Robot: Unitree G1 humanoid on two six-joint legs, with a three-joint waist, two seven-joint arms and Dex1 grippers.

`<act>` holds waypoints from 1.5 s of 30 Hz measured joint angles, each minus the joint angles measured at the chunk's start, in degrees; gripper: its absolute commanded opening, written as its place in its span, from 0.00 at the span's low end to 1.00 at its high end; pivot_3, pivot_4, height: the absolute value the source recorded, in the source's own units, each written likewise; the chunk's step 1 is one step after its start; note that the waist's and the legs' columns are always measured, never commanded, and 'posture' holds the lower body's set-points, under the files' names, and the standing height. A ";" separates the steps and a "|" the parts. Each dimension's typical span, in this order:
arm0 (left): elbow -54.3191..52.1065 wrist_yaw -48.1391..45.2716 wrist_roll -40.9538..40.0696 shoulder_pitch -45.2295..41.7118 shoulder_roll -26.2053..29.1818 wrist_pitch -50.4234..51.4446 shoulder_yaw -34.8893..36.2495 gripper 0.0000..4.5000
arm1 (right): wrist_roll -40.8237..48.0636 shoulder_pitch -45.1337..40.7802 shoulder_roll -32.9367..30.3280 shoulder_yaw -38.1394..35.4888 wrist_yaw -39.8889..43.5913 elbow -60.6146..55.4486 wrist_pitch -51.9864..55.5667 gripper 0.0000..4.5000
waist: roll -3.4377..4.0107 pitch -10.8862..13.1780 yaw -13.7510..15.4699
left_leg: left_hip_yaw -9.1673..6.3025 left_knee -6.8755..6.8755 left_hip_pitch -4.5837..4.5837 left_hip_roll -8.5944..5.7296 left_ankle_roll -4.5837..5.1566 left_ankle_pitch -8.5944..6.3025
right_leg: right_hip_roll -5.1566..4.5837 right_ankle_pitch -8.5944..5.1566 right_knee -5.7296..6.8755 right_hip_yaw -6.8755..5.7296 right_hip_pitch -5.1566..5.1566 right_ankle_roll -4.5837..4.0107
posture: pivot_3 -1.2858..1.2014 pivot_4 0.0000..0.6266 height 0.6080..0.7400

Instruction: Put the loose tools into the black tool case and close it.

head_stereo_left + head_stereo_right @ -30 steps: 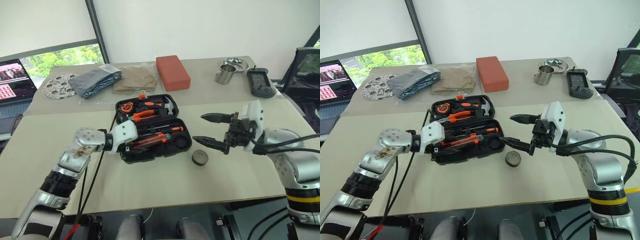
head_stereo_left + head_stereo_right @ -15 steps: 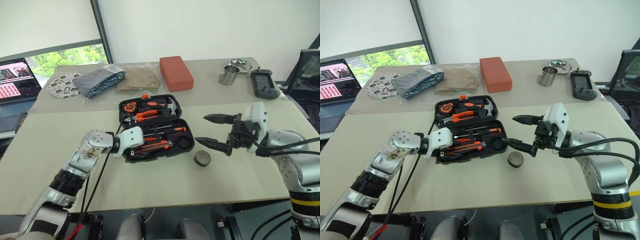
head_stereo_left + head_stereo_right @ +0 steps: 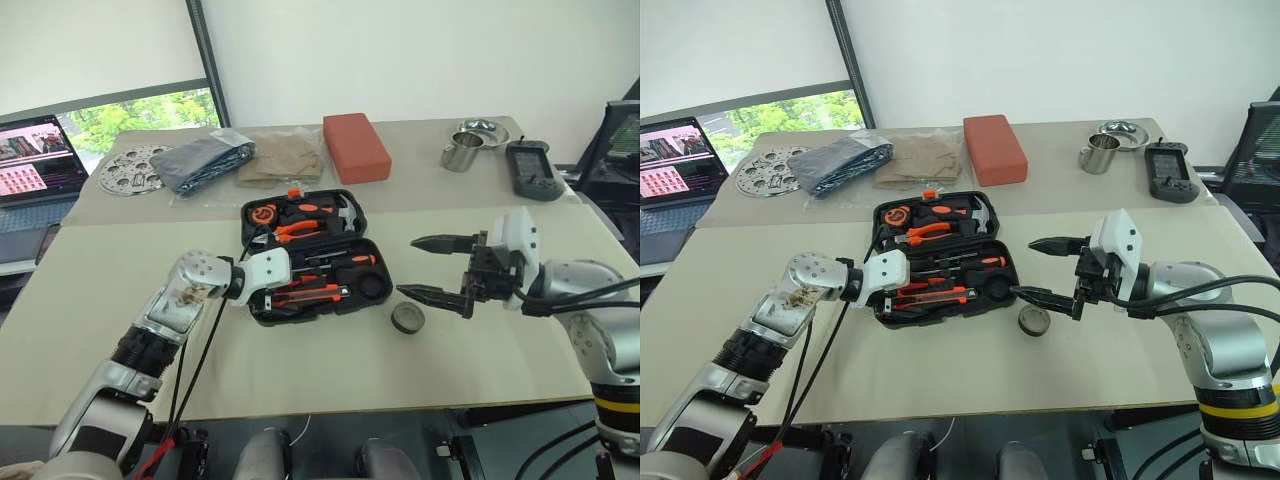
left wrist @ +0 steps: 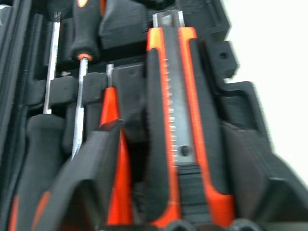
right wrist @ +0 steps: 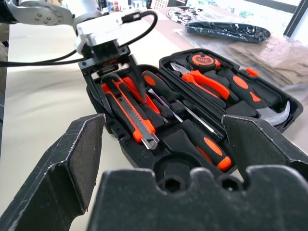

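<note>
left claw (image 4: 159, 211): apart, astride utility knife (image 4: 175, 125) | knife lengthwise in black tool case (image 3: 372, 262) | right claw (image 3: 437, 268): apart

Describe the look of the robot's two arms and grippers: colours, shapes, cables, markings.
Both arms are silver-grey metal with rounded joint housings and white wrist blocks. The left gripper and right gripper each have two black, tapering fingers. Black cables loop off the arms, and a red lead hangs low by the left one. The right arm has a yellow band between black rings; the left one's round joint looks scuffed.
</note>
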 measured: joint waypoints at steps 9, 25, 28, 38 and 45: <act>-5.53 -1.39 -9.01 0.98 -0.97 9.31 6.13 0.97 | 0.01 0.16 -0.02 -0.01 0.56 0.00 -0.04 1.00 | -0.04 0.03 -0.14 | 0.01 0.09 -0.10 0.04 0.02 -0.01 | 0.09 -0.02 0.01 0.11 -0.08 0.04 | 0.52 0.24 0.97; -5.69 1.75 -11.43 0.41 -5.76 5.85 6.54 0.38 | -0.58 -0.72 0.17 1.04 1.43 1.47 -1.42 1.00 | -0.02 0.02 -0.09 | 0.02 0.16 -0.09 0.04 0.03 -0.01 | 0.18 -0.02 0.02 0.28 -0.04 0.04 | 0.52 0.24 0.97; -2.06 1.66 -10.32 0.79 -7.53 1.77 5.68 0.13 | -0.58 -0.66 0.16 1.03 1.58 2.05 -1.60 1.00 | -0.02 0.02 -0.29 | 0.02 0.16 -0.05 0.09 0.02 -0.01 | 0.31 -0.02 0.03 0.38 -0.04 0.03 | 0.52 0.24 0.97; 9.76 -0.18 -7.60 1.08 -9.78 -9.25 4.20 0.02 | -0.56 -0.12 0.15 0.97 1.17 2.07 -1.72 1.00 | -0.01 0.01 -0.13 | 0.03 0.18 -0.04 0.09 0.03 -0.01 | 0.31 -0.02 0.03 0.42 -0.02 0.03 | 0.52 0.24 0.97; 13.70 1.25 -3.22 1.07 -9.70 -19.38 1.94 0.02 | -0.57 0.47 0.14 0.67 1.08 2.05 -1.84 1.00 | -0.09 -0.21 -0.09 | 0.03 0.19 0.08 0.08 0.03 -0.02 | 0.29 -0.02 0.03 0.44 0.10 0.03 | 0.52 0.24 0.97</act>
